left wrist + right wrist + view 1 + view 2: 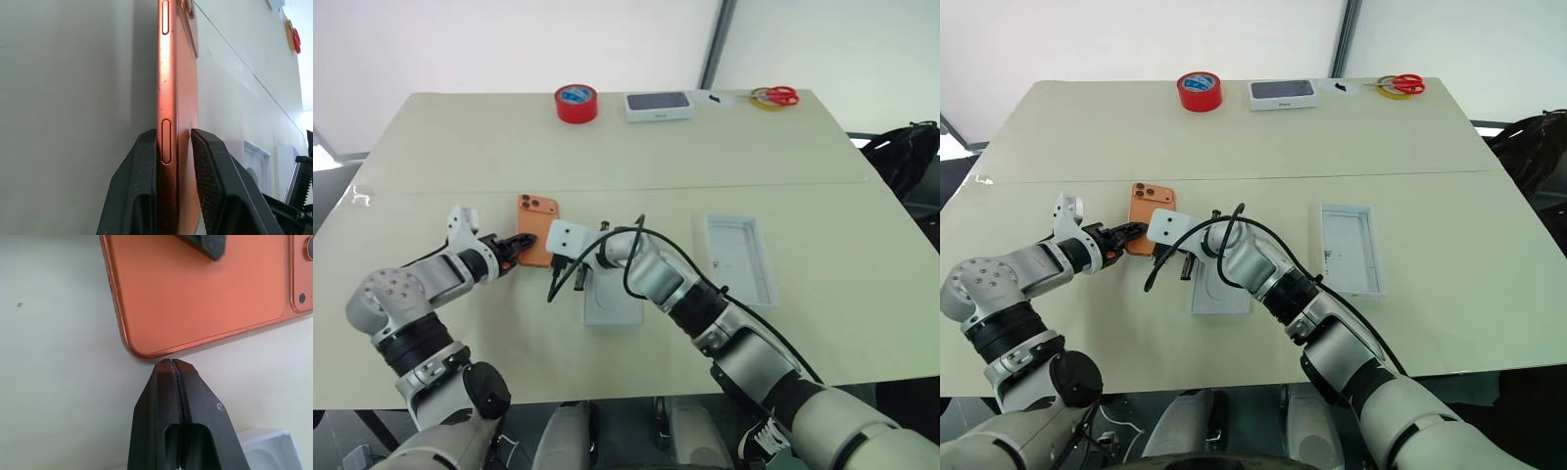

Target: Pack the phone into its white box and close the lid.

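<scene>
L tool (173, 147) is closing across the thin edge of the flat orange smartphone (535, 230), back-side up on the beige tabletop (705, 147). R tool (173, 369) is pinched shut on nothing, tips just off the phone's corner. Shallow white cardboard box (612, 302) sits just beside it; white lid tray (742, 257) well apart to the right. My worry: edge grip is narrow, so the phone may pivot or slip on lift, or clip the R tool.

Orange phone (536, 242), black-fingered left hand (518, 245), white lid (741, 257), red tape roll (576, 103), cream table (705, 157)
</scene>
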Action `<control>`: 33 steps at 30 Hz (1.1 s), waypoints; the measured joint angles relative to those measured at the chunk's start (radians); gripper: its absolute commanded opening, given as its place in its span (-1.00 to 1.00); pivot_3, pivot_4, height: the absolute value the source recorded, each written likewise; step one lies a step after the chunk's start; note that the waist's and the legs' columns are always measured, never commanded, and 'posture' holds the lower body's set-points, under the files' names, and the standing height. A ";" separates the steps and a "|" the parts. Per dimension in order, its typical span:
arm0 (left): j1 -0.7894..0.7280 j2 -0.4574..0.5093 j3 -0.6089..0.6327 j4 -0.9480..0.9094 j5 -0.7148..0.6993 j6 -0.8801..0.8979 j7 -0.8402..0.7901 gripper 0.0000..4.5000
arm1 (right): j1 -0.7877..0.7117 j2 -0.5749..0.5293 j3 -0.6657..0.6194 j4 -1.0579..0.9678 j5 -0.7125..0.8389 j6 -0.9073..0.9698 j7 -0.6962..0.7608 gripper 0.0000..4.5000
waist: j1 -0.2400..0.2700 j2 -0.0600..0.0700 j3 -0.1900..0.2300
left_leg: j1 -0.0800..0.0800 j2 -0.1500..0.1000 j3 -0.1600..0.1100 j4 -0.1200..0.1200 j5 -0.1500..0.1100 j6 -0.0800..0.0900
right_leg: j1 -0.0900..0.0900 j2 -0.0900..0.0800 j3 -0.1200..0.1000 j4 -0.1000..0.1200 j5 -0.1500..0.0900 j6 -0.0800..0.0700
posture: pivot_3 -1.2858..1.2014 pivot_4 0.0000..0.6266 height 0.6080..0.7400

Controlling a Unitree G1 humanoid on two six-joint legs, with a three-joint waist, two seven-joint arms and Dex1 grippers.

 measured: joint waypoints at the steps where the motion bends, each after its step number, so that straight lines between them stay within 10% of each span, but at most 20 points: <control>1: 0.001 -0.005 0.008 -0.005 0.000 0.003 0.002 -0.49 | 0.000 -0.006 0.000 -0.007 0.000 0.004 0.003 -1.00 | 0.001 0.000 0.000 | 0.000 0.000 0.000 0.000 0.000 0.000 | 0.000 0.000 0.000 0.000 0.000 0.000 | 0.03 -0.52 0.87; 5: -0.006 -0.021 0.032 -0.043 -0.032 0.022 -0.009 -0.98 | 0.000 -0.030 0.000 -0.038 0.001 0.014 0.015 -1.00 | 0.002 -0.001 0.000 | 0.000 0.000 0.000 0.000 0.000 0.000 | 0.000 0.000 0.000 0.000 0.000 0.000 | 0.03 -0.52 0.87; 16: -0.009 -0.090 0.127 -0.099 -0.076 0.044 0.056 -0.98 | 0.059 -0.201 -0.123 -0.359 0.113 0.090 0.117 -1.00 | 0.004 -0.002 0.001 | -0.001 0.000 0.000 0.000 0.000 0.000 | 0.000 0.000 0.000 -0.001 0.000 0.000 | 0.03 -0.52 0.87; 33: 0.287 -0.296 -0.130 -0.322 -0.748 0.028 0.466 -0.98 | 0.328 -0.573 -0.394 -0.519 0.406 0.013 0.301 -1.00 | 0.008 -0.003 0.002 | 0.000 0.002 0.001 0.001 -0.002 0.004 | 0.002 0.005 0.002 -0.004 -0.002 -0.003 | 0.03 -0.52 0.87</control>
